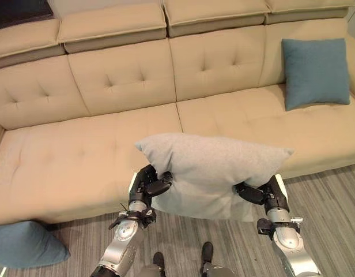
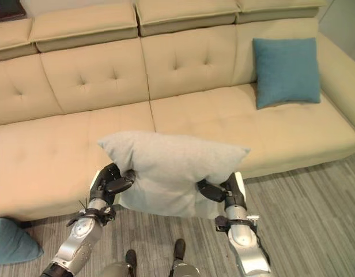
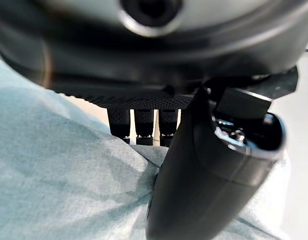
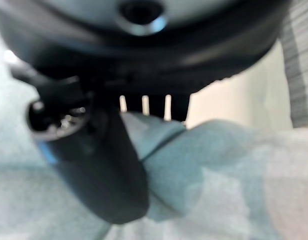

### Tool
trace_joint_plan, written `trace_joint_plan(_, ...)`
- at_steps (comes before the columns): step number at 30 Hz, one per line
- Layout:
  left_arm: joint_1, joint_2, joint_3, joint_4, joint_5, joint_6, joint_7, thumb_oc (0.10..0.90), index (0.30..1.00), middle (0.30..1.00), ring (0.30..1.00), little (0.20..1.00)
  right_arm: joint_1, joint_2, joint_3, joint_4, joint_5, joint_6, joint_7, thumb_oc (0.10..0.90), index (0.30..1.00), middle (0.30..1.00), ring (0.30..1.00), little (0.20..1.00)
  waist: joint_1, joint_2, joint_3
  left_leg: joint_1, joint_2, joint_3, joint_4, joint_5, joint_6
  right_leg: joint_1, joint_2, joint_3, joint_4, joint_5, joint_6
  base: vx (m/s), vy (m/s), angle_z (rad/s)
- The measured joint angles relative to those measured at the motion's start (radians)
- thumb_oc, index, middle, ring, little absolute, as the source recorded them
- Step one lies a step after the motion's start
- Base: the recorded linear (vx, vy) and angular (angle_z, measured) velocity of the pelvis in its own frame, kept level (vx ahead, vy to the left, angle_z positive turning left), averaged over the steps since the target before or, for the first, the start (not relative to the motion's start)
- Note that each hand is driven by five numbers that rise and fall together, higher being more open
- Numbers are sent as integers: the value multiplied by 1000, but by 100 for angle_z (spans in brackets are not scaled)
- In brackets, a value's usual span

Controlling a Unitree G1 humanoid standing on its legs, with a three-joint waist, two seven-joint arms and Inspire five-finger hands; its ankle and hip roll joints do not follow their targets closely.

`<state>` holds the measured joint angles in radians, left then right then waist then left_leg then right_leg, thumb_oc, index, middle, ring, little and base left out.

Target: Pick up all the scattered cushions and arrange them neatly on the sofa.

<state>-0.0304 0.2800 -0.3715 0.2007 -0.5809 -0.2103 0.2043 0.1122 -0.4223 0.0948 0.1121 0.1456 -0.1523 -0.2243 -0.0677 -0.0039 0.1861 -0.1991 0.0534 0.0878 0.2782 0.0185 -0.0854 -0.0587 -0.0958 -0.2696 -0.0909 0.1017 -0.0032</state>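
Observation:
A pale grey cushion (image 1: 212, 173) hangs in the air in front of the beige sofa (image 1: 79, 156), over its front edge. My left hand (image 1: 150, 186) pinches its left lower side, thumb (image 3: 204, 175) pressed into the cloth. My right hand (image 1: 264, 193) grips the right lower side the same way, thumb (image 4: 109, 170) on the fabric. A blue cushion (image 1: 314, 72) leans upright against the sofa's backrest at the right end. Another blue cushion (image 1: 25, 245) lies on the floor at the lower left, beside the sofa's front.
The sofa's left and middle seats (image 1: 68, 161) are bare. Grey striped floor (image 1: 327, 196) runs along the sofa's front. A dark object (image 1: 19, 11) sits behind the backrest at the far left.

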Motion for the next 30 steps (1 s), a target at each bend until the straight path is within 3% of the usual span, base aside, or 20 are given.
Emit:
trace_joint_plan(2,-8,-3,-10,1,0,0,-4,400,300,300,300,300,1,1,-12,-1,-1,0,-5,400,300,300,300,300,-1,-15,9,-29,-18,61,-54,-11,18,0,-19,-2,0,-7,-9,186,-12,19)
trace_joint_plan(5,-8,-3,-10,4,0,0,-4,400,300,300,300,300,3,1,-12,-1,-3,1,-9,400,300,300,300,300,4,-10,10,-57,-25,96,-143,3,24,3,-13,-2,0,-10,-4,213,16,1)
trace_joint_plan(8,-16,-5,-10,23,2,1,-6,400,300,300,300,300,8,-1,-3,0,-4,3,-20,400,300,300,300,300,31,27,11,-52,-43,42,-252,26,22,14,10,35,12,-30,21,331,89,-34)
trace_joint_plan(9,-14,-4,-7,24,2,10,-5,400,300,300,300,300,11,3,-3,-2,-5,6,-20,400,300,300,300,300,28,59,13,-30,-34,44,-278,71,57,46,27,39,0,-35,45,415,161,-52)
trace_joint_plan(13,-9,28,-5,18,2,20,-5,400,300,300,300,300,31,11,31,-6,-5,9,-16,400,300,300,300,300,31,38,11,32,-81,84,-283,92,81,64,-21,108,54,-85,97,236,132,-28)
trace_joint_plan(14,-9,41,11,16,2,20,-5,400,300,300,300,300,28,28,45,-7,-5,10,-15,400,300,300,300,300,35,23,8,66,-109,109,-300,64,126,54,-56,128,110,-114,123,193,149,-32)
trace_joint_plan(18,-11,63,40,12,2,20,-5,400,300,300,300,300,17,48,58,-13,-7,10,6,400,300,300,300,300,49,16,9,117,-124,135,-313,54,178,-70,-94,150,421,-192,162,122,112,-19)
trace_joint_plan(19,-11,65,41,12,3,20,-5,400,300,300,300,300,14,49,59,-13,-7,10,7,400,300,300,300,300,50,16,9,121,-122,135,-316,53,179,-86,-96,153,452,-193,163,140,54,0)
trace_joint_plan(20,-11,73,45,12,2,20,-5,400,300,300,300,300,6,53,59,-14,-8,10,15,400,300,300,300,300,50,16,9,130,-118,127,-320,48,187,-155,-104,159,567,-228,177,168,20,6)
trace_joint_plan(22,-10,77,47,14,2,20,-5,400,300,300,300,300,5,54,59,-14,-10,11,24,400,300,300,300,300,52,11,13,158,-117,117,-332,40,192,-197,-104,158,598,-260,170,185,-32,13)
trace_joint_plan(23,-10,79,49,15,2,20,-5,400,300,300,300,300,3,53,59,-14,-10,11,27,400,300,300,300,300,52,10,13,171,-116,116,-339,38,188,-216,-102,157,571,-262,168,296,-88,11)
trace_joint_plan(24,-6,78,60,15,2,20,-5,400,300,300,300,300,-6,52,67,-12,-11,11,31,400,300,300,300,300,53,10,13,196,-110,117,-354,29,176,-241,-101,134,466,-243,154,313,-105,6)
trace_joint_plan(27,-5,78,72,20,1,20,-5,400,300,300,300,300,-16,51,76,-11,-11,11,38,400,300,300,300,300,51,4,15,218,-105,108,-360,7,160,-273,-81,150,262,-139,164,254,-104,7)
trace_joint_plan(28,-3,76,70,21,2,20,-6,400,300,300,300,300,-14,50,75,-6,-11,11,40,400,300,300,300,300,34,-7,17,240,-110,84,-359,-5,153,-273,-80,163,148,-59,163,214,-124,35)
trace_joint_plan(30,8,73,70,21,2,20,-9,400,300,300,300,300,-9,50,76,-1,-11,12,42,400,300,300,300,300,18,-19,16,265,-111,64,-366,-16,140,-269,-79,163,100,-18,156,221,-147,48)
